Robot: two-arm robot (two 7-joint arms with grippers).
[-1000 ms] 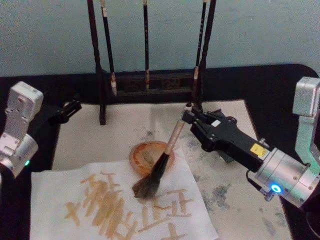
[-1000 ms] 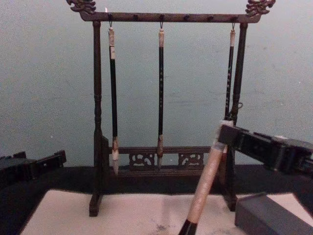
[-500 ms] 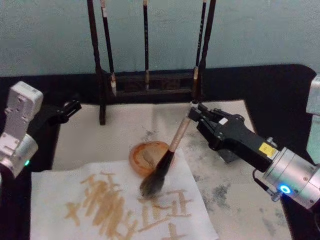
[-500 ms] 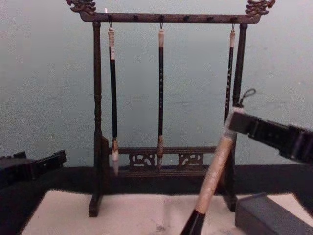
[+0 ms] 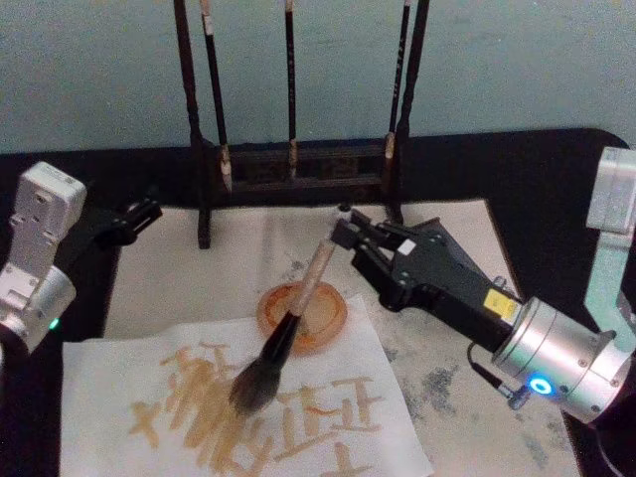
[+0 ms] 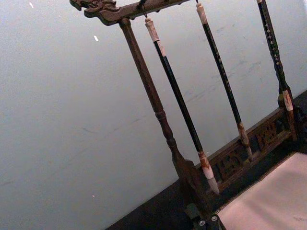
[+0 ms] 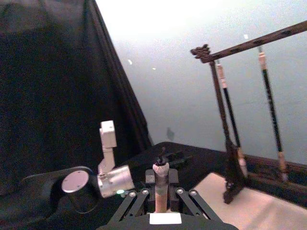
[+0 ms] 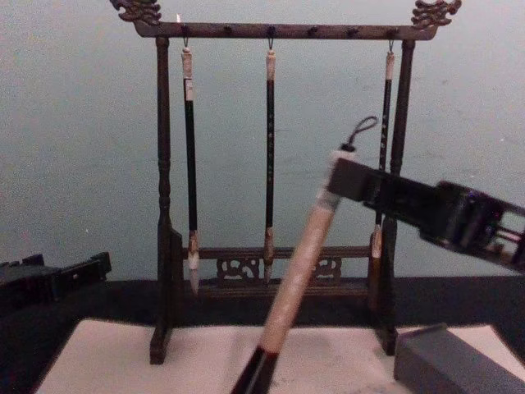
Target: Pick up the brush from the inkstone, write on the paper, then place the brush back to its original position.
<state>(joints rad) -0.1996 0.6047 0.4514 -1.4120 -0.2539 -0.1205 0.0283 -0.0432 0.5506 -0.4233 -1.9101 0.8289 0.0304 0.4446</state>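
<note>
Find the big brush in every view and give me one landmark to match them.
Head view: brush slants across the centre, bristles lower left, top in the right gripper; left gripper parked at left.
Chest view: brush leans at centre, before the rack.
Right wrist view: brush handle end-on, bottom centre.
Left wrist view: match by the rack post.
Landmark: the rack, in all four.

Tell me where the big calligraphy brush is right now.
Head view, centre: the brush slants down from the right gripper, shut on its handle top, its bristles over the white sheet, just left of the orange dish.
</note>
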